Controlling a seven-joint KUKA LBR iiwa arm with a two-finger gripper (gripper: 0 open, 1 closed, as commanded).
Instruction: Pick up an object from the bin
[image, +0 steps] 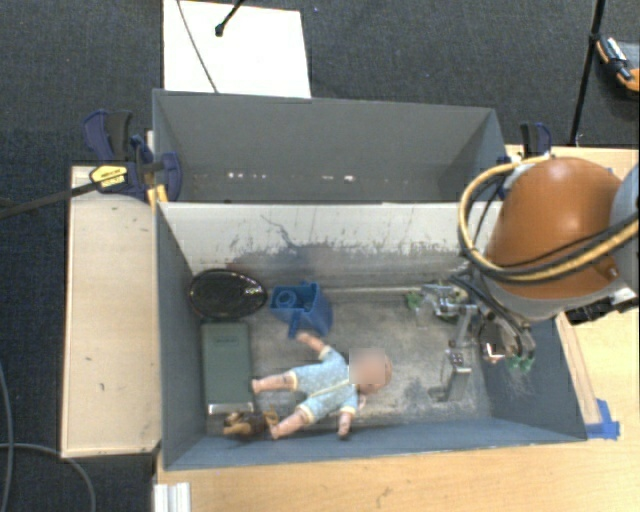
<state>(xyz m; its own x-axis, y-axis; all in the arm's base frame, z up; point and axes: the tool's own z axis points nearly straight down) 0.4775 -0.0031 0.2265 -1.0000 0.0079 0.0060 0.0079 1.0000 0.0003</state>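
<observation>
— Gripper (453, 380)?
— Down inside the bin (330, 235), on the right side, low over scuffed grey floor. Hung below the arm's orange cover (550, 230), with cables looped round that cover.
— Open or clamped?
— Cannot tell. Too much metal bunched together down there to make out either way.
— Nearest to it?
— A doll (320, 385) in pale blue clothes. Lying flat on the floor toward the front wall, head pointing at the gripper, legs stretched away to the left. Near, but apart, with a strip of bare floor between head and gripper.
— Further left?
— A blue block (300, 307), just behind the doll's raised arm, toward the back wall. Beside that, further left again, a shiny black oval lid (228, 293). In front of the lid, a flat dark green box (227, 362), laid along the left wall.
— And the front left corner?
— A small brown thing (240, 425), just beside the doll's feet, perhaps touching. Too small to name.
— Well apart from the gripper, then?
— Yes, all four of those, off on the far side of the doll.
</observation>
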